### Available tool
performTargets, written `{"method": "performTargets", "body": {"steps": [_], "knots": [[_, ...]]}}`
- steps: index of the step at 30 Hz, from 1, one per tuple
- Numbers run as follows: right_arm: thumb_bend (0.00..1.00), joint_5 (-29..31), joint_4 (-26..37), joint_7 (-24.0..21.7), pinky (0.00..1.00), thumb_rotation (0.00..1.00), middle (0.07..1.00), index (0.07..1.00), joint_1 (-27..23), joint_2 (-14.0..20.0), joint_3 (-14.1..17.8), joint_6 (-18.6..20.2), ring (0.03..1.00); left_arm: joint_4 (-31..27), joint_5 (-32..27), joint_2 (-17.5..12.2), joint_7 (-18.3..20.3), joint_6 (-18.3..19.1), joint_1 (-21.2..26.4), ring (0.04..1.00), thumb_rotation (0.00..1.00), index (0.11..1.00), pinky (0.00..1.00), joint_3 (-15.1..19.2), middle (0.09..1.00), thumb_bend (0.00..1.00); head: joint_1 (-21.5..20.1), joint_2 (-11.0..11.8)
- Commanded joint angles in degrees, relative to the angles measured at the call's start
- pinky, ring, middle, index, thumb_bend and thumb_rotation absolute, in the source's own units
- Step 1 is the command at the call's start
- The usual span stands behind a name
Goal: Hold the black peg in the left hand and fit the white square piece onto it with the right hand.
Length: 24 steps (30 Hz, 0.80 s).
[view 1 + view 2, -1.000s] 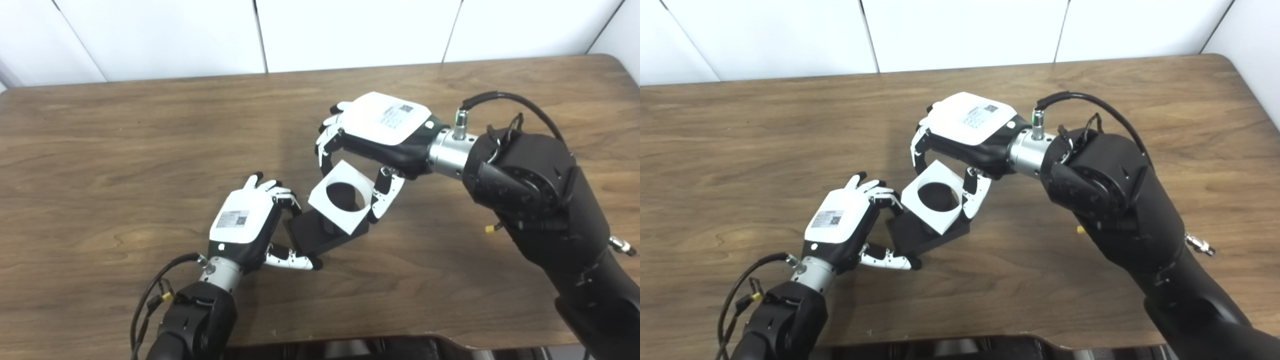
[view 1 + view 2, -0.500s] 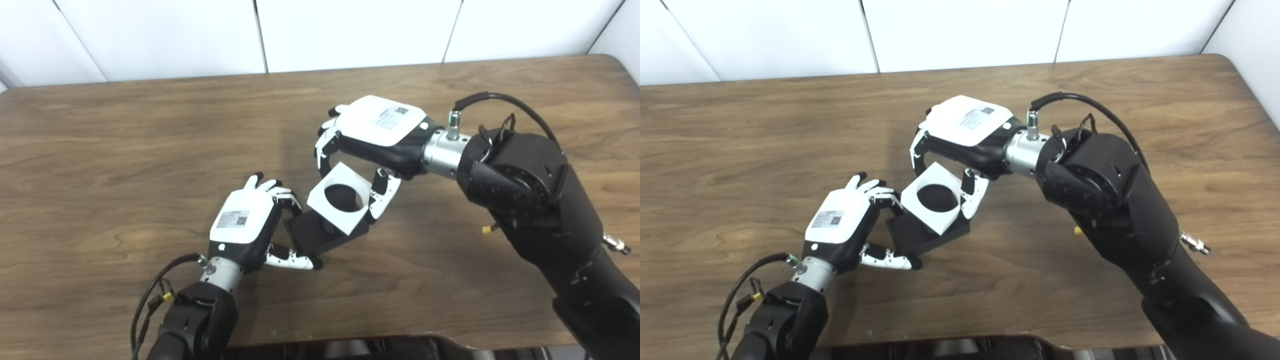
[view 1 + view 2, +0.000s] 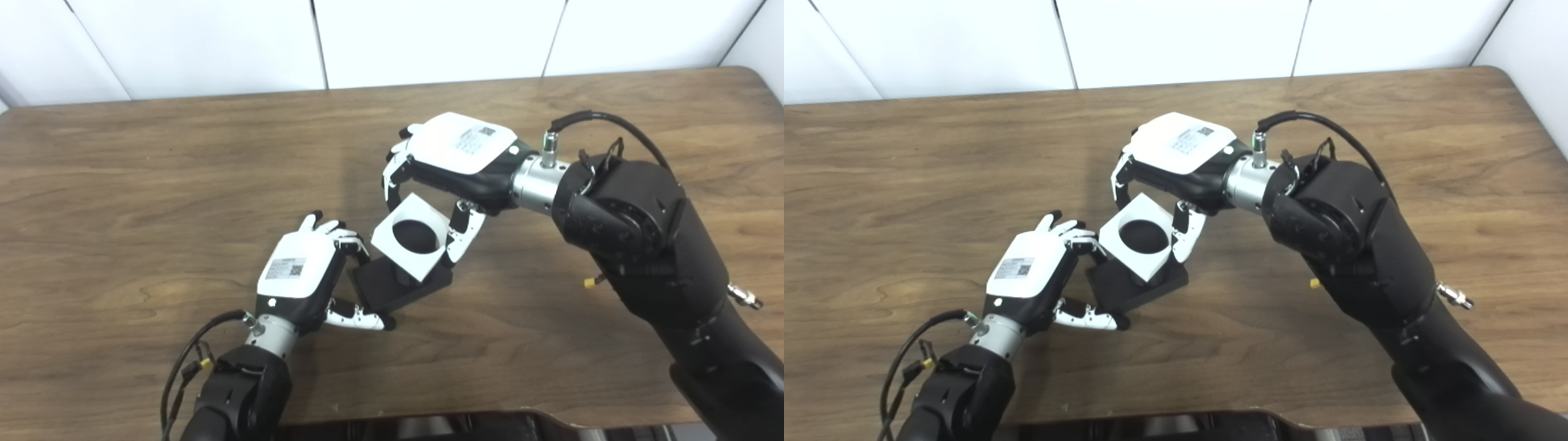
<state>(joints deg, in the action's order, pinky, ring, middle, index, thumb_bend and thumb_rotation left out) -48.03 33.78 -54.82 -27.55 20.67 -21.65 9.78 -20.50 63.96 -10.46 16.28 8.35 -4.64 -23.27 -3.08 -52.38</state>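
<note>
Left robot hand (image 3: 298, 274) gripping black peg (image 3: 401, 283), right robot hand (image 3: 456, 162) pinching white square piece (image 3: 408, 237) over it

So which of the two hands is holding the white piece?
The right hand: its fingers clasp the white square piece, while the left hand steadies the black peg base.

Black peg (image 3: 401, 283) partly behind white square piece (image 3: 409, 236)
</note>
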Motion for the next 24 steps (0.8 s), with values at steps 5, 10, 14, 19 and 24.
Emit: {"method": "performTargets", "body": {"steps": [5, 10, 14, 19, 24], "knots": [[0.52, -0.6, -0.8, 2.1, 0.96, 0.13, 0.767, 0.483, -3.1, -0.6, 0.5, -2.0, 0.872, 0.5, 2.0, -0.4, 1.8, 0.1, 0.0, 0.888, 0.06, 0.488, 1.0, -0.9, 0.779, 0.51, -0.1, 0.1], [0.52, -1.0, -1.5, 2.3, 0.96, 0.13, 0.766, 0.483, -2.9, -0.6, 0.4, -2.5, 0.871, 0.4, 1.9, -0.4, 2.2, 0.3, 0.0, 0.892, 0.06, 0.488, 1.0, -1.0, 0.781, 0.51, 0.2, 0.3], [0.52, -1.2, -1.7, 2.5, 0.96, 0.13, 0.766, 0.484, -2.7, -0.5, 0.2, -2.8, 0.87, 0.3, 1.7, -0.2, 2.5, 0.6, 0.0, 0.897, 0.06, 0.488, 1.0, -1.0, 0.783, 0.51, 0.2, 0.3], [0.52, -0.8, -1.8, 2.6, 0.96, 0.13, 0.768, 0.484, -2.3, -0.5, 0.1, -2.7, 0.872, 0.5, 1.8, 0.0, 2.2, 0.5, 0.0, 0.895, 0.06, 0.488, 1.0, -1.1, 0.782, 0.51, 0.5, 0.3], [0.52, -1.1, -1.7, 2.1, 0.97, 0.13, 0.77, 0.484, -2.0, -0.4, -0.5, -2.6, 0.872, 0.2, 1.7, 0.4, 2.7, 0.8, 0.0, 0.899, 0.06, 0.488, 1.0, -1.1, 0.782, 0.51, 0.5, 0.1]]}}
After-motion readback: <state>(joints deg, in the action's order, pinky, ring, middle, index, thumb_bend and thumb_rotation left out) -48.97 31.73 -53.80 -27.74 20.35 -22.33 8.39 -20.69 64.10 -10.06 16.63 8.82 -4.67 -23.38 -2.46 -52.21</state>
